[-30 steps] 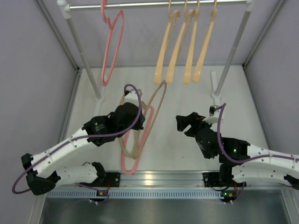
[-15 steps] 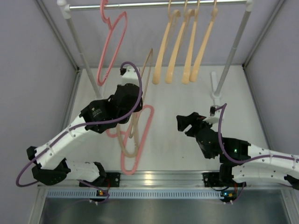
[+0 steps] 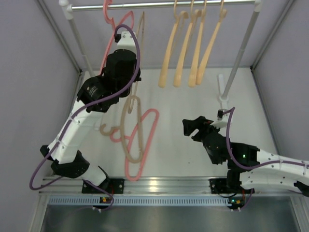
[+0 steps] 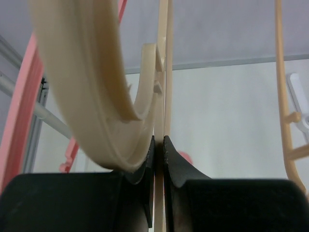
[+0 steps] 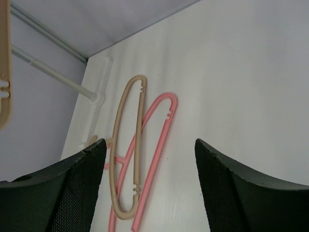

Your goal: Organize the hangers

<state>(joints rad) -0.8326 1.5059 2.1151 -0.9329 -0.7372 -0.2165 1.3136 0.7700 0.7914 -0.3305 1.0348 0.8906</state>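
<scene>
My left gripper is raised close to the rail and is shut on a thin bar of a beige hanger. In the left wrist view its jaws pinch that bar, and the beige hanger's curved shoulder fills the upper left. A pink hanger hangs on the rail just left of it, partly behind the arm. Several peach hangers hang further right. A second beige hanger and a pink one lie overlapped on the table. My right gripper stands open and empty, right of them.
White posts carry the rail at both ends, with feet on the table. Grey side walls close in left and right. In the right wrist view the lying beige hanger and pink hanger show between the open fingers.
My left arm has lifted the beige hanger from low over the table up to the rail beside the hanging pink one. The right arm has stayed put.
</scene>
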